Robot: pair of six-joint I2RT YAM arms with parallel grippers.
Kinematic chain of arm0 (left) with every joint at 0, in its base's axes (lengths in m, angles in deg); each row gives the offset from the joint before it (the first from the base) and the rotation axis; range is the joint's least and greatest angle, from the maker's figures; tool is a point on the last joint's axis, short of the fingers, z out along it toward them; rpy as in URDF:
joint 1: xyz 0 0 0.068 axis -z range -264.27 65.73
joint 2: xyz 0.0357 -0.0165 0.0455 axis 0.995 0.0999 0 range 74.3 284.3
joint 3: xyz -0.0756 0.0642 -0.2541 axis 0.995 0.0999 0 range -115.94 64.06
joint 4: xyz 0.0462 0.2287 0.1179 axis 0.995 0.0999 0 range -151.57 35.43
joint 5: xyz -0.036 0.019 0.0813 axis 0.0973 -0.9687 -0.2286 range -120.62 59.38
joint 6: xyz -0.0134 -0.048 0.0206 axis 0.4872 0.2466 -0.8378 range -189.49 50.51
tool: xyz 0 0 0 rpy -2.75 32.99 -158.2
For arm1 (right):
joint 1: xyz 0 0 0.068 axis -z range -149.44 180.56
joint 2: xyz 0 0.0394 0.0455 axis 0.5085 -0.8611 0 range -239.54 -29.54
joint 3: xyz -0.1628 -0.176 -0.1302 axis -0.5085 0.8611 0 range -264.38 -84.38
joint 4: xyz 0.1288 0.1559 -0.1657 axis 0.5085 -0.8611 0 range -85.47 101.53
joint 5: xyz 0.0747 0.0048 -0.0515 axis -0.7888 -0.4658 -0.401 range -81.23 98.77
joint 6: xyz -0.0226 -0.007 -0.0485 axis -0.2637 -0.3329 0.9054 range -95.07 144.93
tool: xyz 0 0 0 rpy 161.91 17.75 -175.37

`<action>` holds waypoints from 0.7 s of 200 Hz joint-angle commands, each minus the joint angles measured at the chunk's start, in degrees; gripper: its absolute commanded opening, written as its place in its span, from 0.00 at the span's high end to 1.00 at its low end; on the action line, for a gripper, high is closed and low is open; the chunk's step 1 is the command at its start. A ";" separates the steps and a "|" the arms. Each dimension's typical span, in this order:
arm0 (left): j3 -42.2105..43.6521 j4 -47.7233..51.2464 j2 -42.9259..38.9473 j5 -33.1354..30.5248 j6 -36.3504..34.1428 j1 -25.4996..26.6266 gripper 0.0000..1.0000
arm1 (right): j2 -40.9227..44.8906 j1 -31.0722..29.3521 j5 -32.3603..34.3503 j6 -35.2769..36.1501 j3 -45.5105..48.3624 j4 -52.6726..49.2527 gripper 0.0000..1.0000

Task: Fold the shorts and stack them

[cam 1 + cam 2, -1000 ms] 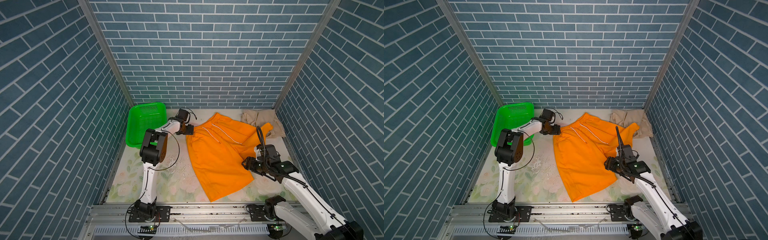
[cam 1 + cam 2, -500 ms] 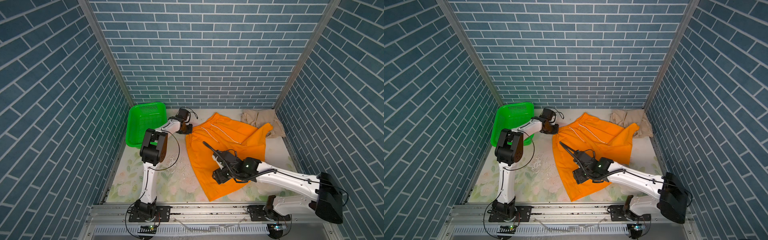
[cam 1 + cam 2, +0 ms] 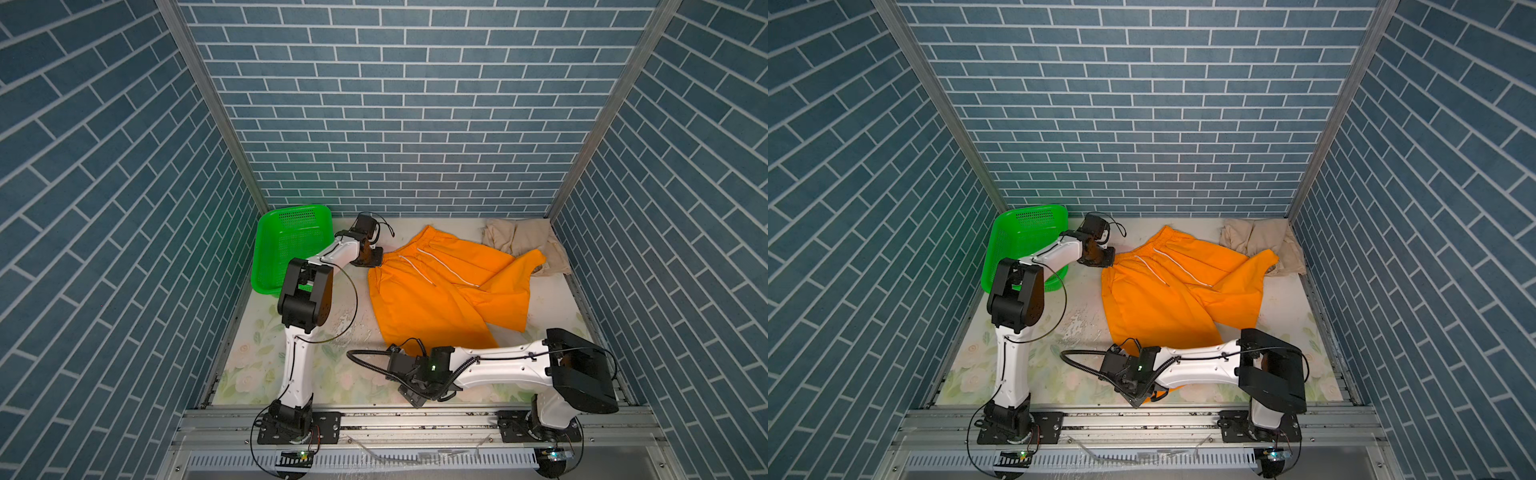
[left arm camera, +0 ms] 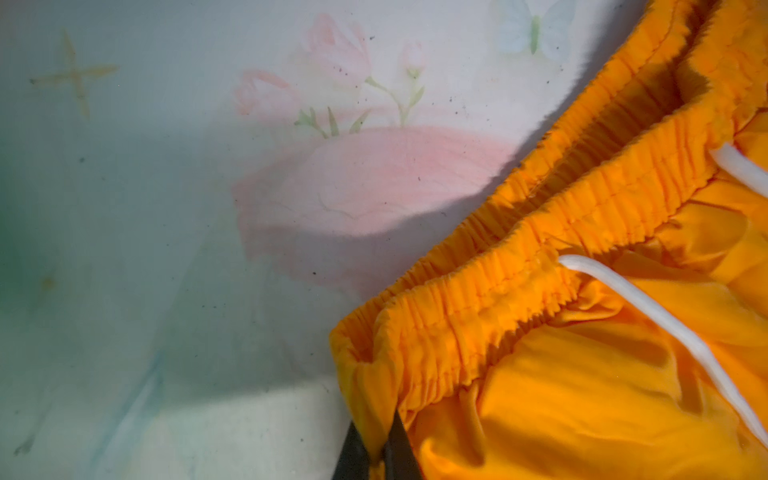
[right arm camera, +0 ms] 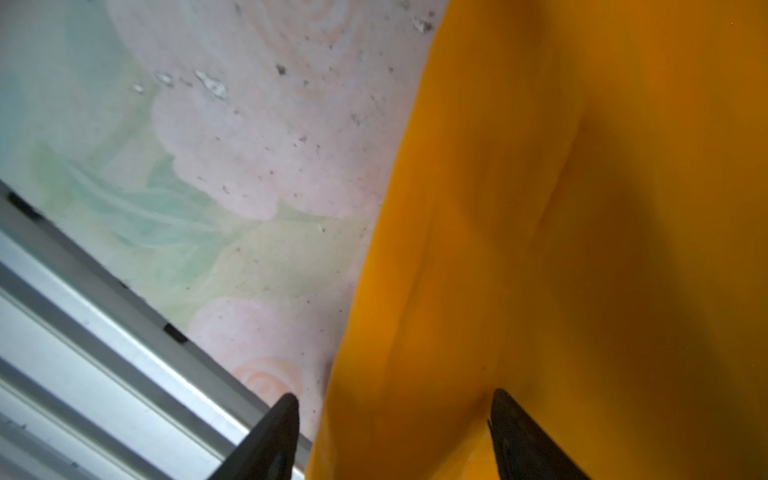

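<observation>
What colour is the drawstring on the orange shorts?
White; the drawstring on the orange shorts shows best in the left wrist view.

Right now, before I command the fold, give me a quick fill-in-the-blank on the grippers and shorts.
1. The left gripper is shut on the orange shorts' ____.
2. The right gripper is ____, with orange cloth between its jaws.
3. The beige shorts lie crumpled, partly under an ____ leg.

Missing words: waistband; open; orange.
</observation>
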 commanded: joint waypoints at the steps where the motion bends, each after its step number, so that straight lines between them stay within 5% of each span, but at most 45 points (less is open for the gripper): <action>1: -0.53 1.56 -2.85 -1.13 -0.66 -0.64 0.98 | -1.20 -1.18 1.83 -4.07 -0.02 -0.19 0.34; 18: -1.01 2.23 -2.84 -1.43 -0.87 -0.64 0.98 | -2.68 -1.82 1.21 -4.24 -0.59 0.55 0.49; 50: -5.95 8.35 -2.27 -2.83 -1.57 -0.64 0.99 | -1.14 -2.04 1.86 -4.14 -1.09 -1.12 1.00; 94: -17.55 26.15 -3.95 -11.09 -4.79 -0.64 1.00 | 7.17 -3.56 4.42 2.09 -4.59 -8.19 1.00; 140: -17.75 38.14 -11.92 -19.43 -6.70 -0.82 1.00 | 13.73 -6.35 9.09 4.85 -7.72 -18.93 1.00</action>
